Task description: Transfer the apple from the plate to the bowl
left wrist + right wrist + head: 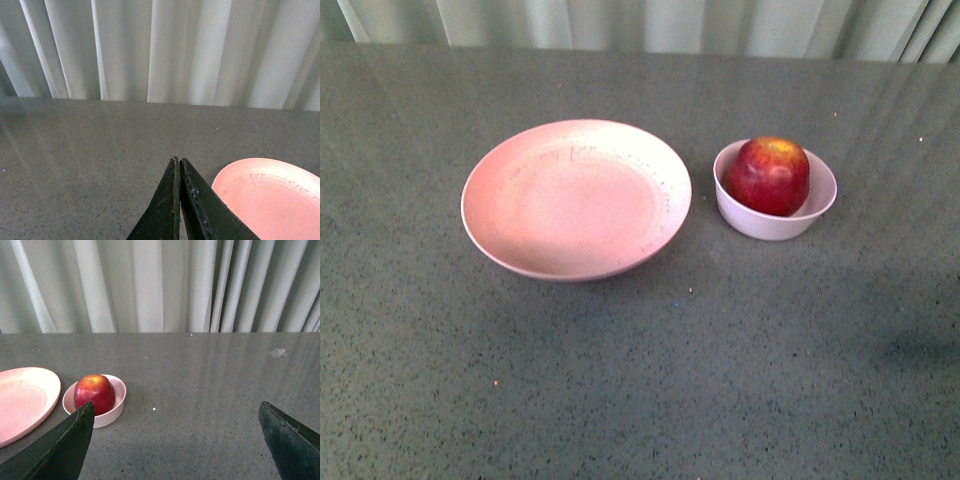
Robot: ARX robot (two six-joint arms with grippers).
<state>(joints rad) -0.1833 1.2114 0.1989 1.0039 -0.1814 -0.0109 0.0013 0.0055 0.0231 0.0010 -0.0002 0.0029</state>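
The dark-red apple (768, 175) rests inside the small pale pink bowl (753, 220), to the right of the wide salmon-pink plate (575, 198), which holds nothing. Neither arm shows in the front view. In the right wrist view the apple (94, 392) sits in the bowl (116, 412) beside the plate (25, 402); my right gripper (176, 410) is open, well back from the bowl, with table and part of the bowl and apple in view between its fingers. My left gripper (178, 161) is shut on nothing, its tips over the table next to the plate's (270, 200) rim.
A grey speckled table (640, 380) carries both dishes. Pale curtains (640, 25) hang behind its far edge. A small whitish scrap (277, 353) lies on the table far off in the right wrist view.
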